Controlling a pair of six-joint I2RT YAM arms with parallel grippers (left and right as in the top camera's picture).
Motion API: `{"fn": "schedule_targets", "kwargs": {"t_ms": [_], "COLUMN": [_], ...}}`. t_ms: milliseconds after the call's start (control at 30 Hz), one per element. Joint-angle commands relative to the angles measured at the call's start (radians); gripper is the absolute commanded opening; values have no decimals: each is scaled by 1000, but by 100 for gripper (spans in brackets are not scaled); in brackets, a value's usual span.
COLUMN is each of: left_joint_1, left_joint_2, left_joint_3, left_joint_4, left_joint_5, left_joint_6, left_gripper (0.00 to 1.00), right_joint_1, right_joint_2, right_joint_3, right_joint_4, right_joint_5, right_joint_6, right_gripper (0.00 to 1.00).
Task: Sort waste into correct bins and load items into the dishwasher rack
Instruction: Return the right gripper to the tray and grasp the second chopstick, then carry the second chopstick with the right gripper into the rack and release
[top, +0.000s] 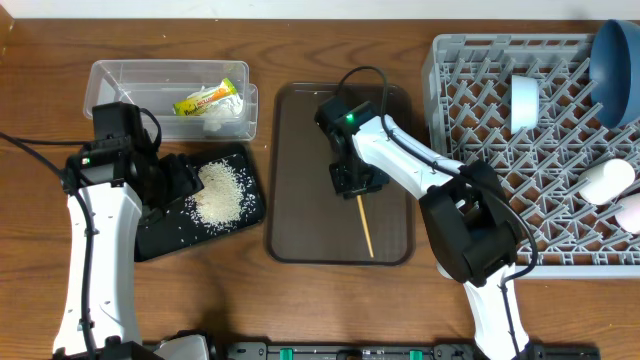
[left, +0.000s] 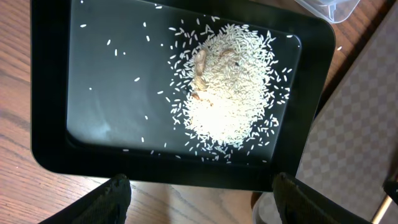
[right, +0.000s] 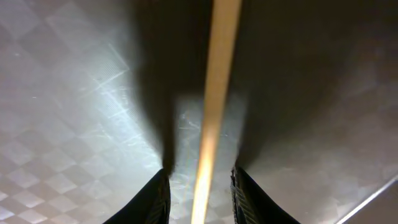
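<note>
One wooden chopstick (top: 366, 228) lies on the brown serving tray (top: 300, 150). My right gripper (top: 358, 185) is down over its far end. In the right wrist view the chopstick (right: 214, 99) runs between the fingers of the right gripper (right: 200, 196), with a small gap on each side. My left gripper (top: 185, 180) hangs open over the black tray (top: 160, 235), which holds the rice heap (top: 220, 192). The left wrist view shows the rice (left: 227, 81) in the black tray (left: 56, 93), with the left gripper (left: 199, 202) wide and empty at the tray's near rim.
The clear tub (top: 130, 85) at the back left holds the yellow wrapper (top: 205, 99) and white tissue (top: 228, 116). The grey rack (top: 500, 150) on the right carries the dark-blue bowl (top: 615, 60), the light-blue bowl (top: 524, 102), a pale cup (top: 607, 180) and a pink cup (top: 630, 212).
</note>
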Motion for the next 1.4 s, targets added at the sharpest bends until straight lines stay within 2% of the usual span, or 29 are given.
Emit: {"fn": "schedule_targets", "kwargs": {"t_ms": [0, 233, 933, 1033, 1133, 1367], "left_joint_1": [3, 3, 3, 3, 3, 3], "left_joint_2": [-5, -5, -5, -5, -5, -5], "left_joint_3": [9, 9, 9, 9, 9, 9], "left_joint_4": [-6, -6, -17, -17, -17, -18], "left_joint_5": [-2, -2, -2, -2, -2, -2], "left_joint_6": [-5, -5, -5, -5, -5, -5], "left_gripper": [76, 76, 76, 76, 76, 76], "right_joint_1": [14, 16, 18, 18, 18, -13], "right_joint_2": [13, 13, 13, 13, 12, -7], "right_joint_3": [-3, -3, -61, -73, -72, -8], "right_joint_4": [-4, -8, 22, 27, 26, -32], "right_joint_5": [27, 27, 26, 26, 26, 27], "right_joint_6": [33, 33, 55, 55, 55, 53], "right_gripper": [31, 21, 15, 11, 2, 1]}}
